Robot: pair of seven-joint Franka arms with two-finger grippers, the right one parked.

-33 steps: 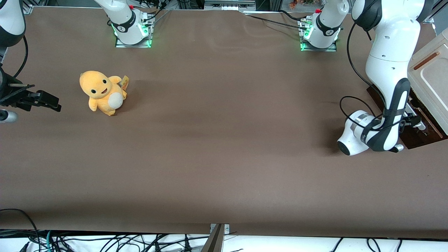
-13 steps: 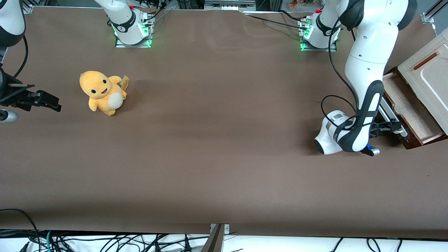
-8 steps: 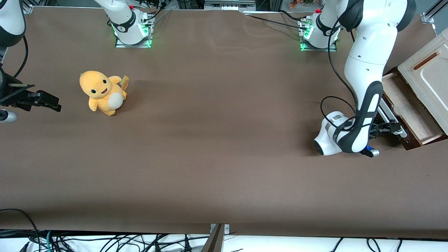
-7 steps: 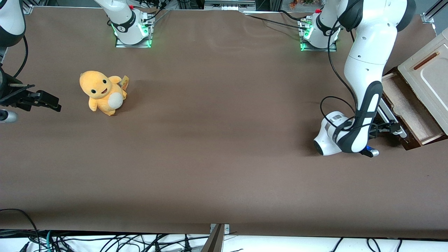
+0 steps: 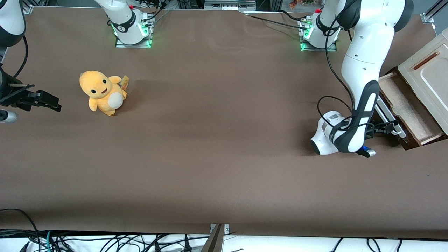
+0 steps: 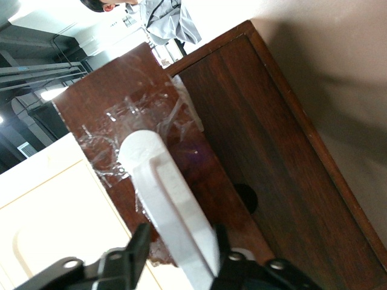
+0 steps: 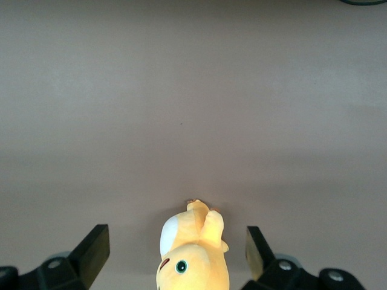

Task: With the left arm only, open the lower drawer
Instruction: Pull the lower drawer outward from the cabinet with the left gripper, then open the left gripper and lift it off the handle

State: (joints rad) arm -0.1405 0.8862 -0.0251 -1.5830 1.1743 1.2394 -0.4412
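The lower drawer [image 5: 407,108] stands pulled out of the cabinet [image 5: 429,71] at the working arm's end of the table, and its light beige inside shows. Its dark brown glossy front [image 6: 266,151] carries a pale bar handle [image 6: 172,205]. My left arm [image 5: 362,70] reaches down in front of the drawer. Its black gripper [image 6: 178,244] is shut on the handle [image 5: 392,121], with one finger on each side of the bar. In the front view the gripper [image 5: 387,128] is partly hidden by the wrist.
A yellow plush toy [image 5: 101,91] sits on the brown table toward the parked arm's end and shows in the right wrist view [image 7: 190,254]. Two arm bases [image 5: 316,29] stand at the table's edge farthest from the front camera. The cabinet's cream top panel [image 6: 54,205] is above the drawer.
The drawer, shut 2.5 s ago, has been pulled out by my gripper. Over the last half second, arm and drawer front moved a little farther toward the parked arm's end.
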